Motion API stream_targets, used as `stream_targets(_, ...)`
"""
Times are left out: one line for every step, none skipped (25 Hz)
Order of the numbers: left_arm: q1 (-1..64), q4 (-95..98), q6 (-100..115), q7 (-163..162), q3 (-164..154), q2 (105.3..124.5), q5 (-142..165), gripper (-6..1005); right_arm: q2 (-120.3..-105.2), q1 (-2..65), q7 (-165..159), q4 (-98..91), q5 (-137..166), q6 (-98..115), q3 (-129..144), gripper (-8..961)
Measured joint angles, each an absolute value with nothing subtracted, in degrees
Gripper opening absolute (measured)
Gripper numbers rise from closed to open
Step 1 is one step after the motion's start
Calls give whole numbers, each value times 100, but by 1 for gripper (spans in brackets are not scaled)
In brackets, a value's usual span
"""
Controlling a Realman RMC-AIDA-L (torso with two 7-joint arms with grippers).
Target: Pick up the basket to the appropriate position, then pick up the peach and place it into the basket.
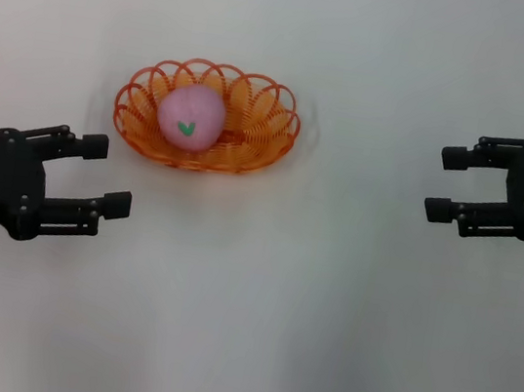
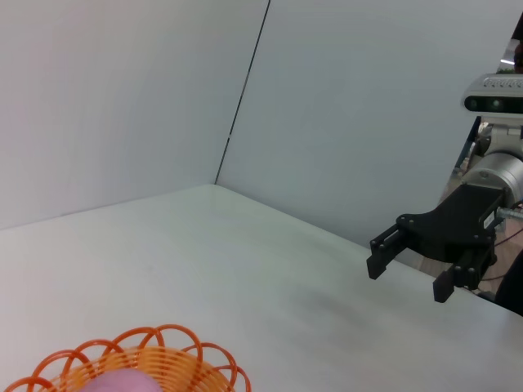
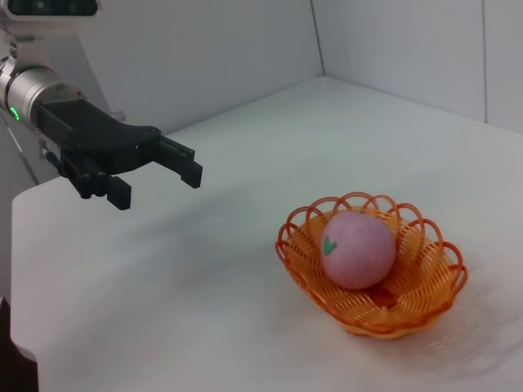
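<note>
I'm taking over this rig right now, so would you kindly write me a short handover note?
Left pincer: open, empty, hovering over the table on the robot's left, apart from the basket.
Right pincer: open, empty, on the robot's right, well clear of it.
The basket sits upright on the table, between the arms and nearer the left one.
The peach lies inside it, leaf mark showing.
Done: peach is in the basket.
Left: apparently nothing.

Looks like a lab test cell, not a home: I work over a plain white table [image 1: 319,343] boxed in by blank grey-white wall panels [image 2: 122,98] that meet in a seam at the table's far corner. Past the table's edge my own metal arm joint [image 2: 502,175] and loose cables show. On the table only a toy peach [image 3: 357,249] in an orange wire basket [image 3: 425,286]
</note>
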State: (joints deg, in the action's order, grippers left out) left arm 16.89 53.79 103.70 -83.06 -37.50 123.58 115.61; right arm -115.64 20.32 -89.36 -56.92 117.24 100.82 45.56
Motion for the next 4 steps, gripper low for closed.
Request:
stream_targets(1686,5379,10370,-8306,-3750,12360,11561,846,-11569,2044,-8932,-5688,11738,10081,4548,791)
stream_targets(1684,5379,10370,-8306,-3750,12362,11562,846,-11573,2054,-8926,-5685,11746,10078,4541,791)
stream_targets(1682,5379,10370,-8306,-3750,12363,11562,847,-11575,2063,-8918,-5683,11747,10076,4539,791)
stream_targets(1681,5379,10370,-8306,-3751,12364,11563,847,-11577,2075,-8907,-5681,11748,10076,4539,791)
